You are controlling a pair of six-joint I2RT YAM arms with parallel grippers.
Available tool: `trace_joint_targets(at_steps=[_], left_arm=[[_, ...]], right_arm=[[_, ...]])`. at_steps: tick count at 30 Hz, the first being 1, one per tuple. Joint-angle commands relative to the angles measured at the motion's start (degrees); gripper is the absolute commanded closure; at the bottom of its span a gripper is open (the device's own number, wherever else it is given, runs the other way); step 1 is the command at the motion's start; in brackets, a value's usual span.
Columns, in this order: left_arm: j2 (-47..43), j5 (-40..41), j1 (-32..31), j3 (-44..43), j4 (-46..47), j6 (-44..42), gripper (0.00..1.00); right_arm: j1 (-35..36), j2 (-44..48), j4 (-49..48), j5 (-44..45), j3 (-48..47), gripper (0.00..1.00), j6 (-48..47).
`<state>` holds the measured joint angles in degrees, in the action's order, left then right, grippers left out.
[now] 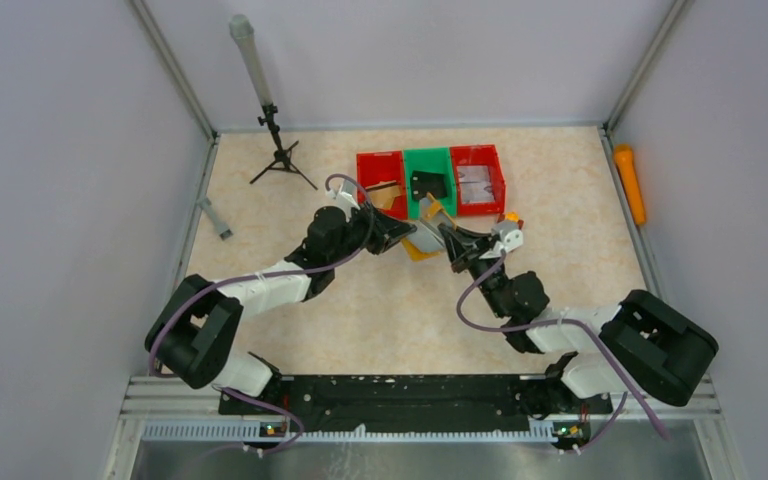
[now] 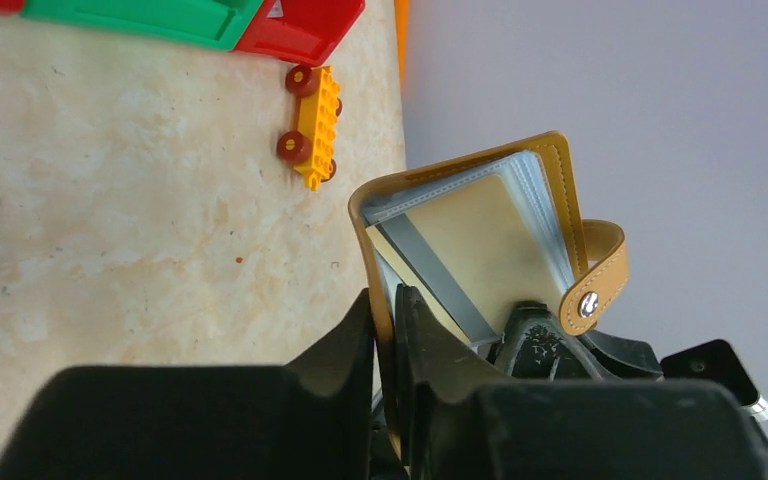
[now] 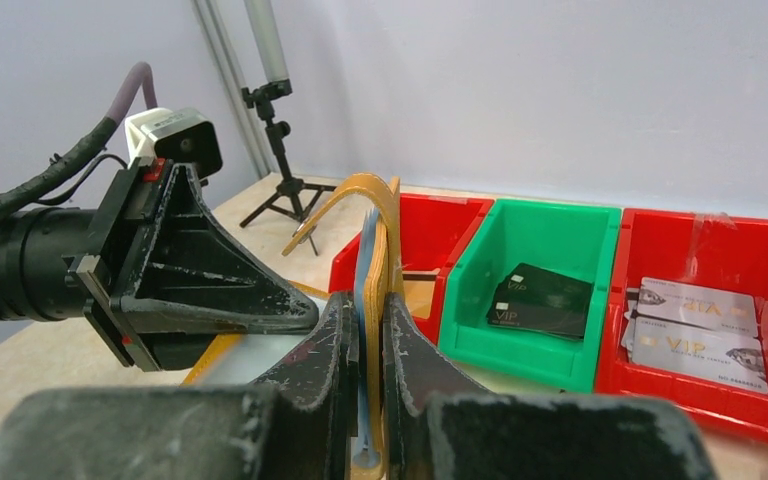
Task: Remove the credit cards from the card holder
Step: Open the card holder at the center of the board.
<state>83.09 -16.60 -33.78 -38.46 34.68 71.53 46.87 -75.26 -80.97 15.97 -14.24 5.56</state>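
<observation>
Card holder point(image 1: 422, 238) was held open at frame centre, just below the bins point(image 1: 430, 155). Left fingers point(image 2: 345, 345) pinched its cover. Right fingers point(image 3: 332, 340) were clamped tight on another edge. Tan card point(image 2: 480, 250) sat sleeved inside.

Left arm point(image 1: 270, 288): was white in the middle, with big black joints.
Right arm point(image 1: 570, 338): looked the same, white with chunky black joints.
Cables point(image 1: 230, 280): a thin purple one ran along each arm in loops.
Left claw point(image 2: 385, 300): had two black pointy fingers, dull and rough.
Right claw point(image 3: 368, 298): had two black fingers too, with little white scratches.
Wrist camera point(image 3: 175, 135): was a small white and black box with a red bit under it.
Base bar point(image 1: 400, 393): was long and black, under both arms.
Lights point(image 1: 273, 429): were tiny green and orange dots on the boards below.
</observation>
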Motion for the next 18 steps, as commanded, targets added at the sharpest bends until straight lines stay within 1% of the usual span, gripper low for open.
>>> trace_joint_targets(at_steps=[1,3,4,5,6,7,9,10,12,14,15,18], left_arm=[[-1.2,-0.3,0.2,-0.6,2.3,-2.5,0.89],[-1.8,-0.2,0.4,-1.4,0.4,-4.4,0.96],[-2.1,-0.1,0.6,-1.9,-0.9,-5.7,1.00],[-2.7,-0.1,0.7,-2.5,-2.1,-7.2,1.00],[-3.2,0.0,0.9,-3.2,-3.7,-8.9,1.00],[-3.9,0.3,1.0,-4.0,-5.5,-10.9,1.00],[-5.0,0.8,1.2,-6.3,-10.1,-17.0,1.00],[-5.4,0.9,1.2,-7.2,-12.6,-19.9,1.00],[-5.5,0.3,1.2,-9.1,-17.0,-25.4,1.00],[-4.7,-0.3,1.1,-11.1,-21.7,-30.2,1.00],[-3.8,-0.8,1.2,-11.8,-24.4,-32.0,1.00],[0.3,-3.7,1.2,-13.5,-28.0,-35.9,1.00]], right_arm=[[0.8,0.1,-5.0,1.0,0.3,1.00,1.5],[0.7,-0.1,-4.6,2.0,0.2,1.00,2.0],[0.7,-0.3,-4.6,2.4,0.3,0.95,2.3],[0.7,-0.5,-4.6,2.9,0.3,0.85,2.5],[0.7,-0.8,-4.7,3.4,0.3,0.70,2.9],[0.7,-1.1,-4.8,3.7,0.5,0.59,3.1],[0.6,-1.2,-4.0,3.5,0.6,0.42,3.7],[0.6,-0.8,-2.5,3.0,0.5,0.36,4.2],[-0.8,0.9,5.0,-0.1,-1.0,0.33,6.9],[-3.8,2.9,15.0,-5.5,-3.1,0.29,11.4],[-5.2,3.6,19.8,-7.8,-4.3,0.28,13.0],[-8.8,5.6,32.1,-12.2,-6.7,0.22,15.3]])
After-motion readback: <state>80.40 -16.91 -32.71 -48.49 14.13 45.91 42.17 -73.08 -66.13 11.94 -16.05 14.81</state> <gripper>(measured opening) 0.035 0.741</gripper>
